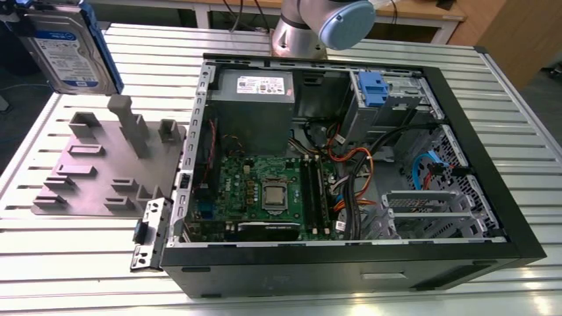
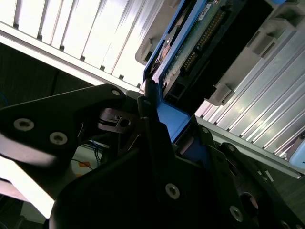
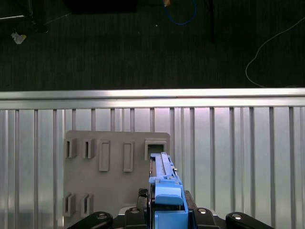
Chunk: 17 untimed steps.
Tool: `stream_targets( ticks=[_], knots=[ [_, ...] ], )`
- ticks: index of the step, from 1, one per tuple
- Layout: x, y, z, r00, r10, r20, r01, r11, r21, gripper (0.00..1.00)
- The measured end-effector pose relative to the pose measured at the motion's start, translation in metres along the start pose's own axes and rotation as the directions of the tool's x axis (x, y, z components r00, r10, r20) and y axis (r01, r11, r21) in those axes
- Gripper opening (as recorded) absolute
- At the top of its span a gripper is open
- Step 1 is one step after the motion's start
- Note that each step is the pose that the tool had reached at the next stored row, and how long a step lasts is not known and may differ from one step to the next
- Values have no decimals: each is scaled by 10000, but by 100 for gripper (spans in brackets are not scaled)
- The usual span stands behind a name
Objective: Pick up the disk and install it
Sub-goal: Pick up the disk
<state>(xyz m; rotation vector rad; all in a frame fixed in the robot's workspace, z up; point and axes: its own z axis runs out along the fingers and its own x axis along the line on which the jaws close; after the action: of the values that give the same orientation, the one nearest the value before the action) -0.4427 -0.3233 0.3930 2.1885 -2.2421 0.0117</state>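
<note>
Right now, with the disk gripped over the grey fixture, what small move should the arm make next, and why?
Probably lift the disk a little higher. The jaws are shut on its blue rail, it hangs clear above the fixture, and the open case with its drive bay lies to the exterior view's right, so more height should come before sideways travel.

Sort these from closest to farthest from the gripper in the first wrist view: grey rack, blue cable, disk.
1. The disk, held in the gripper.
2. The grey rack, on the table under it.
3. The blue cable, on the floor past the table.
</note>
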Motion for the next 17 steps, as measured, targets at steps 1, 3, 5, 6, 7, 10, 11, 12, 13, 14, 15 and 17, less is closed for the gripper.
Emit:
stream_targets(
  ticks=[1,3,5,6,7,10,11,12,13,14,15,17],
  knots=[
    [0,0,-5,10000,0,0,0,10000,1,37],
    [0,0,-16,10000,0,0,0,10000,1,37],
    [0,0,-30,10000,0,0,0,10000,0,37],
    [0,0,-38,10000,0,0,0,10000,0,37],
    [0,0,-47,10000,0,0,0,10000,-1,37],
    [1,0,-70,10000,0,0,0,10000,1,37],
    [1,0,-78,10000,0,0,0,10000,1,37],
    [1,0,-87,10000,0,0,0,10000,1,37],
    [1,0,-96,10000,0,0,0,10000,1,37],
    [1,0,-104,10000,0,0,0,10000,1,37],
    [1,0,-111,10000,0,0,0,10000,1,37],
    [1,0,-127,10000,0,0,0,10000,0,37]
  ],
)
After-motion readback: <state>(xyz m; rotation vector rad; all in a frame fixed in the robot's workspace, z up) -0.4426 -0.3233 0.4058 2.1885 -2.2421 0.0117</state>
